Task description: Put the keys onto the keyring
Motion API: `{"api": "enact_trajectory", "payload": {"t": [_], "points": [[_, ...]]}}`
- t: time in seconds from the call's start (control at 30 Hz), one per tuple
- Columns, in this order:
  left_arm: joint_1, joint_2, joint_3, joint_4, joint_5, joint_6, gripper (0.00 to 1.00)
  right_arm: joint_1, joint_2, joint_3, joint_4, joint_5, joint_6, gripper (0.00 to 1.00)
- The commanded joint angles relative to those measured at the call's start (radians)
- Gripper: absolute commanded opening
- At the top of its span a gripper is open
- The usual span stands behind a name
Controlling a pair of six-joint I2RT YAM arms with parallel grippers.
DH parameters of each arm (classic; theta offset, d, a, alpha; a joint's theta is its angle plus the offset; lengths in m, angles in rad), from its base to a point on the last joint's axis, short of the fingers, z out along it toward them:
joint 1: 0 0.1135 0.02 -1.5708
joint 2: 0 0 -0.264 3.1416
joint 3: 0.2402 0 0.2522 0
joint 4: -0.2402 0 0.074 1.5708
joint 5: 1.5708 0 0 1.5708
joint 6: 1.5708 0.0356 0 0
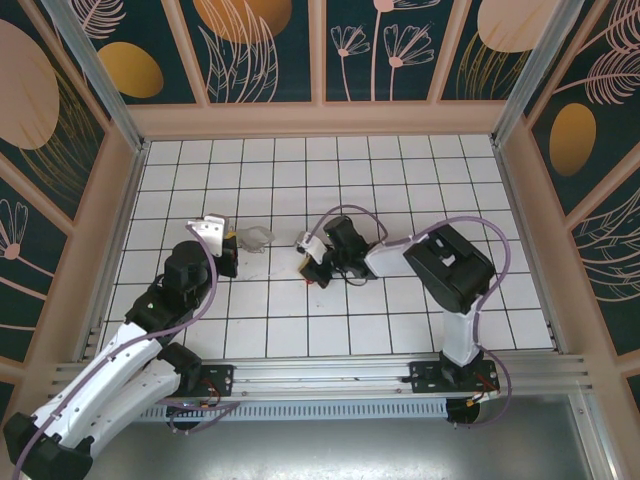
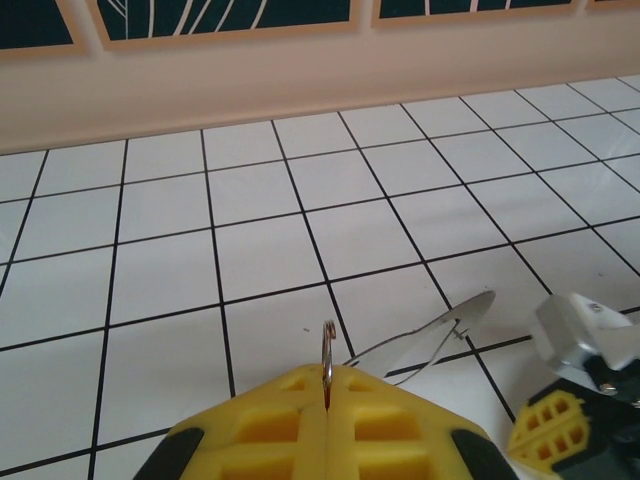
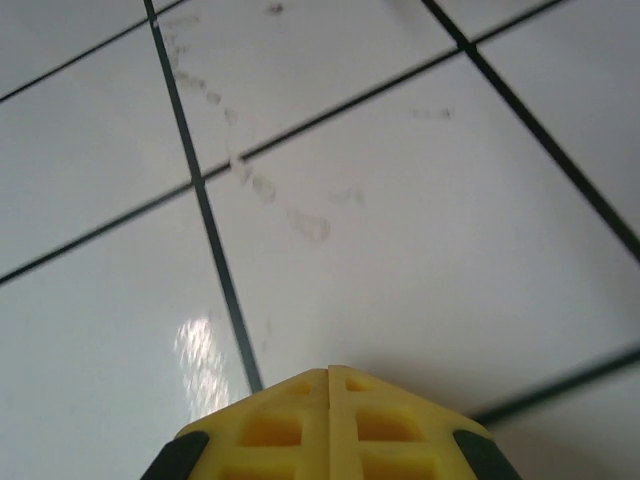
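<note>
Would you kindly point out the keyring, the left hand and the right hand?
keyring (image 2: 465, 310), left wrist view, on its flat silvery end.
left hand (image 2: 327, 378), left wrist view, at the fingertip seam.
right hand (image 3: 329, 378), right wrist view, at the fingertip seam.

The table (image 1: 400, 170) is white with a black grid, and the walls (image 1: 270, 60) are dark teal with pale plant drawings. The left gripper (image 2: 328, 385) and the right gripper (image 3: 330, 378) have yellow tips; the keyring (image 2: 327, 345) is silvery.

The keyring (image 1: 257, 238) is a pale silvery oval loop. It is left of the worktop's middle. One thin end stands up on its edge, pinched in the left gripper (image 2: 328, 388). The key (image 1: 320, 283) is a tiny red speck near the middle.
</note>
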Motion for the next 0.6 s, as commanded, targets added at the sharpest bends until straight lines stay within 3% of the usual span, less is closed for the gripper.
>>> {"api": "enact_trajectory", "payload": {"t": [0.0, 0.07, 0.33, 0.57], "points": [[0.007, 0.017, -0.001, 0.052, 0.034, 0.019, 0.00, -0.010, -0.087, -0.092, 0.073, 0.080, 0.096, 0.00], [0.007, 0.032, 0.000, 0.062, 0.067, 0.021, 0.00, -0.017, -0.124, -0.142, 0.114, 0.108, 0.144, 0.00], [0.008, 0.065, 0.016, 0.062, 0.163, 0.029, 0.00, -0.038, -0.218, -0.216, 0.165, 0.114, 0.211, 0.25], [0.007, 0.045, 0.030, -0.002, 0.225, 0.036, 0.00, -0.041, -0.211, -0.127, 0.045, 0.024, 0.111, 0.27]]}}
